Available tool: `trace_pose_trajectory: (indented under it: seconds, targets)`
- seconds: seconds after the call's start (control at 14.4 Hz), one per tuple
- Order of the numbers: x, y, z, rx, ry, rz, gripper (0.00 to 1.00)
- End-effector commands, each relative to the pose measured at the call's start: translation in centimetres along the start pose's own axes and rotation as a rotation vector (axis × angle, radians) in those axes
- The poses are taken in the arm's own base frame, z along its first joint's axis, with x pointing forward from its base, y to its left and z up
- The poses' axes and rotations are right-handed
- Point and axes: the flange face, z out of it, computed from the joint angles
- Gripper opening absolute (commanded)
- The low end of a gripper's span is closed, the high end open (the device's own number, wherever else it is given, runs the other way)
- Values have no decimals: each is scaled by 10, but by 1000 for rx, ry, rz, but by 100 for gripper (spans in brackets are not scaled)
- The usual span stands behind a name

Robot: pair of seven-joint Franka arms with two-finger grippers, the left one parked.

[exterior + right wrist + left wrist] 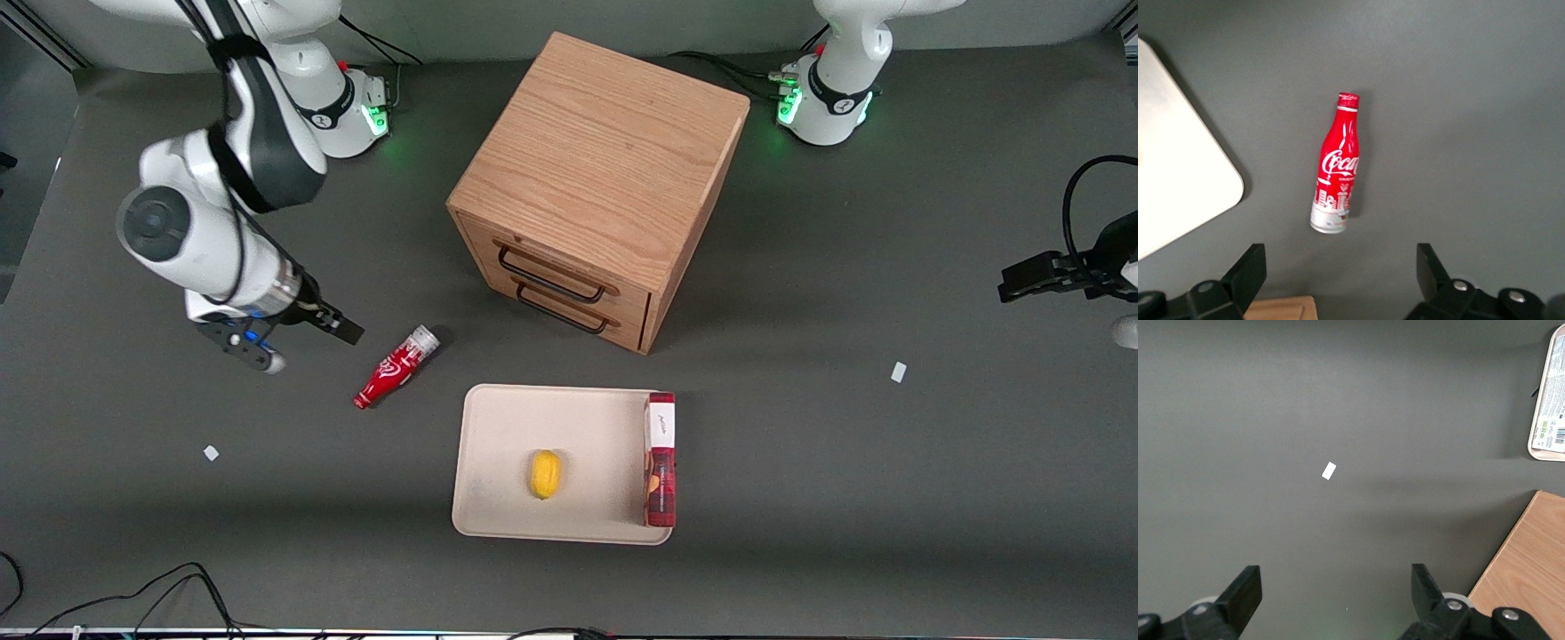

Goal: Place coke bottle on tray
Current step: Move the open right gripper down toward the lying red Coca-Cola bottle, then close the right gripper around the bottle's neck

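The coke bottle [396, 367] lies on its side on the dark table, beside the tray and apart from it, with its neck nearer the front camera than its silver base. The right wrist view shows it whole [1336, 173], with nothing touching it. The cream tray [507, 427] lies in front of the drawer cabinet; its rounded corner shows in the right wrist view [1178, 167]. My right gripper [302, 345] hovers above the table beside the bottle, toward the working arm's end. It is open and empty [1341, 273], with the bottle ahead of its fingers.
A yellow lemon [545, 474] and a red rectangular box [660, 462] lie on the tray. A wooden two-drawer cabinet [605, 160] stands mid-table, farther from the front camera than the tray. Small white tape marks [211, 452] [899, 372] lie on the table.
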Motion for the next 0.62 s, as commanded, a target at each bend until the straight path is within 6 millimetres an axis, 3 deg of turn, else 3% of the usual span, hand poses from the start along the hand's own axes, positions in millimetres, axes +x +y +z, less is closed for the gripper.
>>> trace_pose_trajectory:
  seconds: [0.0,0.28,0.56]
  targets:
    - [3,-9,43,25,8,86,100]
    - [3,-21,118,-3,-8,146,100]
    - [2,-21,166,-6,-9,164,100]
